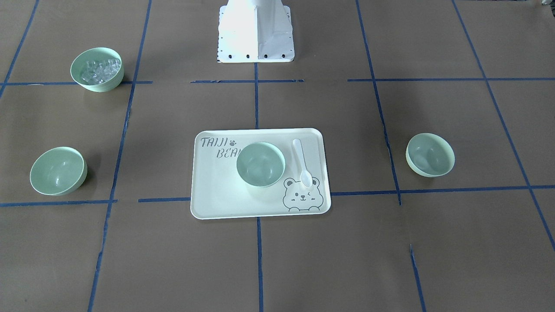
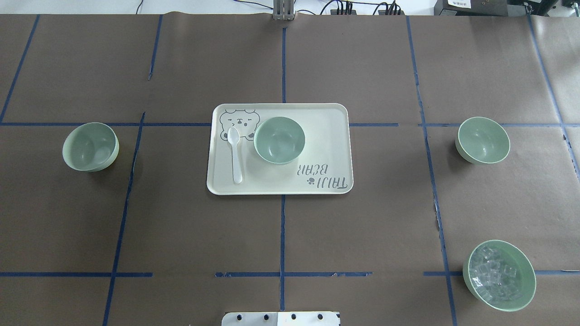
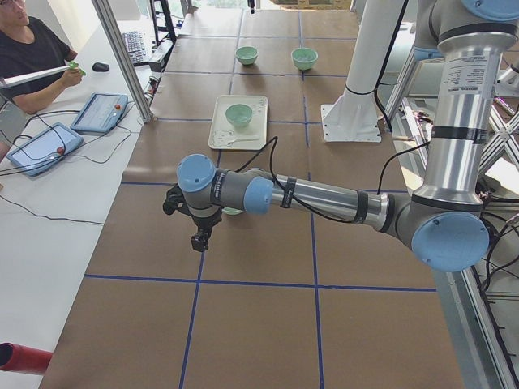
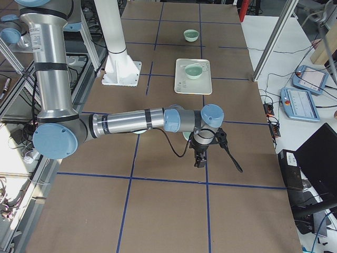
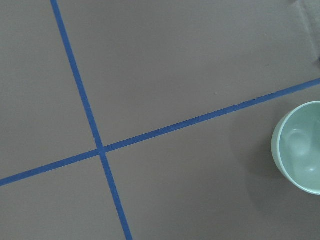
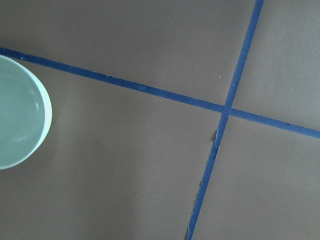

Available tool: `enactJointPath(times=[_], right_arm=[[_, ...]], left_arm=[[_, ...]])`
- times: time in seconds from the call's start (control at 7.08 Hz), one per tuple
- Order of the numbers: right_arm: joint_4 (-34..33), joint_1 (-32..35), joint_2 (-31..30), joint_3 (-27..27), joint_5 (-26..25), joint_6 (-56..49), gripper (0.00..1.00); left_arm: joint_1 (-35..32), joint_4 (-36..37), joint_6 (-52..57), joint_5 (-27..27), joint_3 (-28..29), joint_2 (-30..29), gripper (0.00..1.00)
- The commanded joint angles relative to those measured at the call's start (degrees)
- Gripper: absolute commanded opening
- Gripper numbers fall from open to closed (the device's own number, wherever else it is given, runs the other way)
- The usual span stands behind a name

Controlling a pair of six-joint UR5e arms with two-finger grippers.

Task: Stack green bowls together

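Brown taped paper covered the table (image 2: 181, 226). One green bowl (image 2: 279, 140) sat on the bear tray (image 2: 326, 136) beside a spoon (image 2: 234, 154). A second green bowl (image 2: 90, 147) stood well left, a third green bowl (image 2: 483, 140) well right, an ice-cube bowl (image 2: 499, 275) near right. The left gripper (image 3: 199, 239) and right gripper (image 4: 199, 161) hung by the outer bowls; their jaw widths could not be told.

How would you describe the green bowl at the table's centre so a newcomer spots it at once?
Find the bear-printed tray centred on the brown paper. Beside its white spoon stands the centre bowl. It alone sits on a tray; the left bowl, right bowl and cube-filled bowl stand on that paper.
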Motion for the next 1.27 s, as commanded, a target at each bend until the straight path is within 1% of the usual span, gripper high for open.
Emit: enactJointPath(times=[0.0, 0.14, 0.42, 0.56, 0.71, 0.85, 0.99, 1.13], right_arm=[[0.1, 0.0, -0.1, -0.1, 0.2, 0.0, 1.00], [0.1, 0.0, -0.1, -0.1, 0.1, 0.1, 1.00], [0.2, 0.0, -0.3, 0.3, 0.8, 0.1, 1.00], [1.1, -0.8, -0.2, 0.2, 2.1, 0.9, 1.00], [5.9, -2.5, -0.2, 0.0, 5.1, 7.9, 1.00], [12.8, -6.2, -0.3, -0.5, 5.1, 18.6, 1.00], [20.7, -9.6, -0.3, -1.2, 4.4, 28.6, 1.00], [27.2, -13.0, -0.4, -1.7, 2.2, 37.8, 1.00]], left_arm=[[-1.3, 2.3, 0.6, 0.2, -0.8, -0.4, 1.00], [-1.1, 2.1, 0.5, 0.2, 0.4, -1.0, 1.00], [-1.1, 1.5, 0.3, -0.6, -0.3, 0.3, 1.00], [0.1, -0.8, 0.5, -0.5, -0.8, 0.3, 1.00], [1.4, -3.6, 0.5, -0.5, -0.8, 0.5, 1.00], [3.3, -4.5, 0.1, -0.6, -0.8, 0.5, 1.00], [3.9, -4.5, 0.1, -0.5, -1.0, 0.4, 1.00], [3.9, -4.5, 0.2, -0.5, -1.1, 0.4, 1.00]])
